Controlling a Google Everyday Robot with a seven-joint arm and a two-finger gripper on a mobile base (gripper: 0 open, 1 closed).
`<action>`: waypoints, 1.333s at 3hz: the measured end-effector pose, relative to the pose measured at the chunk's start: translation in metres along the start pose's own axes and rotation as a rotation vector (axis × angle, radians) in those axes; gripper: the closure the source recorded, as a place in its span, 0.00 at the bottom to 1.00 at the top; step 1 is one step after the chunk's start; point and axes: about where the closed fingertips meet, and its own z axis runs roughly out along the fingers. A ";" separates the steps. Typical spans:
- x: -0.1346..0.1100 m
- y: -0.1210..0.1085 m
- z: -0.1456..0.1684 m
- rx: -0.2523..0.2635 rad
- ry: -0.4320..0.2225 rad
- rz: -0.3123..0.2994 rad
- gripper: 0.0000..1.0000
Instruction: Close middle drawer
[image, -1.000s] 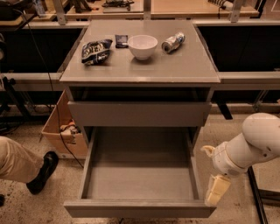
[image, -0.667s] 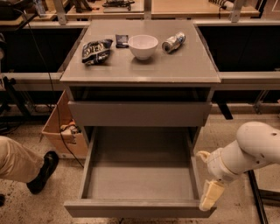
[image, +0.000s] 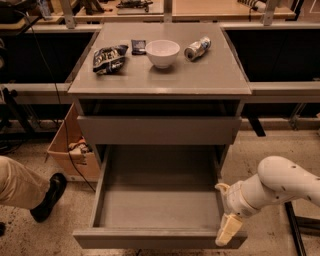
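Note:
The middle drawer is pulled far out of the grey cabinet, and its bare grey box interior is empty. Its flat front sits at the bottom of the view. Above it is the taller-fronted top drawer, nearly flush with a dark gap over it. My gripper, cream-coloured on a white arm, is at the drawer's front right corner, against the outer end of the front panel. The lowest drawer is hidden under the open one.
On the cabinet top lie a dark snack bag, a white bowl and a can on its side. A cardboard box stands at the left of the cabinet. A person's leg and shoe are at the lower left.
The arm has moved left and slightly down, bringing the gripper from beside the drawer's right wall to its front right corner. The drawer has not moved.

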 end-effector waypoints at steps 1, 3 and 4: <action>0.003 -0.003 0.033 -0.017 -0.047 0.021 0.00; -0.008 -0.007 0.098 -0.038 -0.139 0.031 0.00; -0.016 -0.009 0.124 -0.039 -0.180 0.021 0.00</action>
